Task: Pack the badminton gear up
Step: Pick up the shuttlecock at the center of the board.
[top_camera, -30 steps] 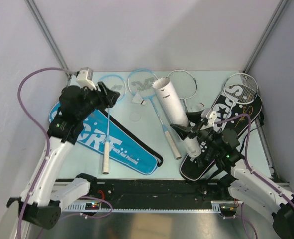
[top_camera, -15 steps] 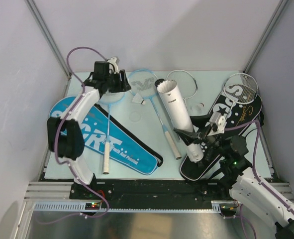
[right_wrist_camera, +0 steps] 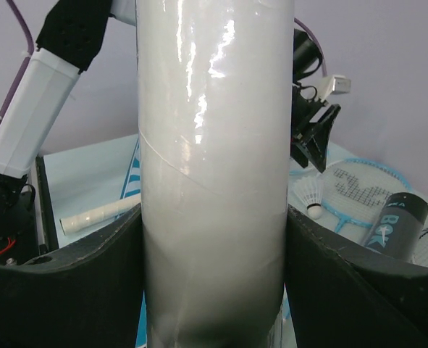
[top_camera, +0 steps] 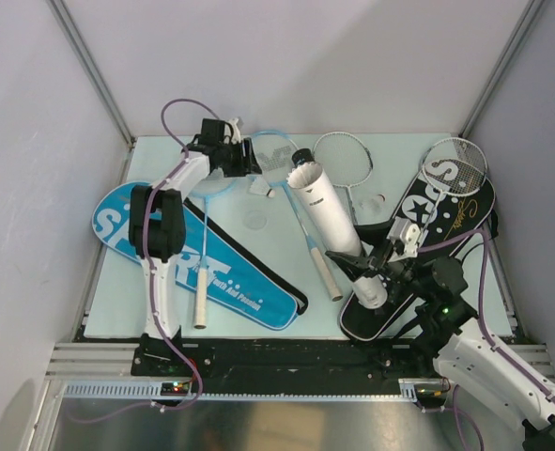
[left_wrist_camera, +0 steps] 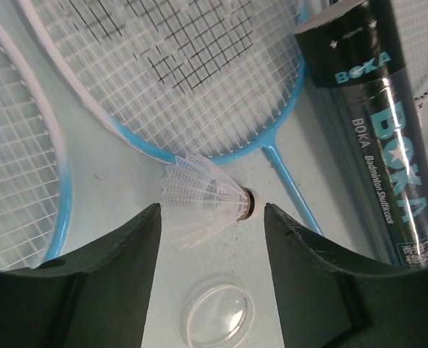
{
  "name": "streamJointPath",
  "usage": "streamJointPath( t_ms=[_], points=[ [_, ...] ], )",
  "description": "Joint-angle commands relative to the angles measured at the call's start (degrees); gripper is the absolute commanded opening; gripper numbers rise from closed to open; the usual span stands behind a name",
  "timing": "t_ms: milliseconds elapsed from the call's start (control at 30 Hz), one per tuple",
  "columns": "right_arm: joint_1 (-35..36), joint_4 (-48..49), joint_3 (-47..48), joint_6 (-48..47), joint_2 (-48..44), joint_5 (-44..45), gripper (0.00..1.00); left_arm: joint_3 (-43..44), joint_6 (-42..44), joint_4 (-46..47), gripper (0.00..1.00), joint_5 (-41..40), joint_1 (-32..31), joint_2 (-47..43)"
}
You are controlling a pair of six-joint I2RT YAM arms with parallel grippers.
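My left gripper [left_wrist_camera: 210, 217] is open, low over the table, with a white shuttlecock [left_wrist_camera: 203, 196] lying on its side just between the fingertips, untouched. From above, this gripper [top_camera: 247, 169] reaches to the far side beside the shuttlecock [top_camera: 261, 188]. Two light-blue rackets [top_camera: 272, 155] lie under and behind it. My right gripper [right_wrist_camera: 214, 254] is shut on a white tube [top_camera: 329, 216], which it holds tilted with its open end up. A black tube [left_wrist_camera: 376, 123] lies behind it. The blue cover [top_camera: 192, 258] lies at the left and the black cover [top_camera: 427, 235] at the right.
A clear round lid [left_wrist_camera: 214, 315] lies on the table under my left fingers. Two silver rackets [top_camera: 345, 155] [top_camera: 455, 164] rest at the back right, one on the black cover. Blue racket handles [top_camera: 200, 301] [top_camera: 326, 277] point toward me. Grey walls stand close behind the table.
My left arm has stretched from the left side across to the far middle, bringing its open gripper down at the shuttlecock. The right arm has pulled back slightly with the white tube.
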Motion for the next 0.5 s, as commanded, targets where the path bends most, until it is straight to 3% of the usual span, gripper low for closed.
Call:
streamJointPath(
  t_ms=[0,167,467],
  points=[
    [1.1,2.0,2.6,-1.8,-0.5,1.3,0.46,1.7,-2.7,0.7,0.62,4.1,0.0,1.9],
    [2.4,2.7,2.6,-1.1,0.4,2.1,0.44,0.5,-2.0,1.1,0.58,5.2,-0.9,3.1],
    [7.6,1.6,2.7,-1.1,0.4,8.2,0.42,-2.6,-2.5,2.3,0.12,9.4,-1.1,1.3]
  ],
)
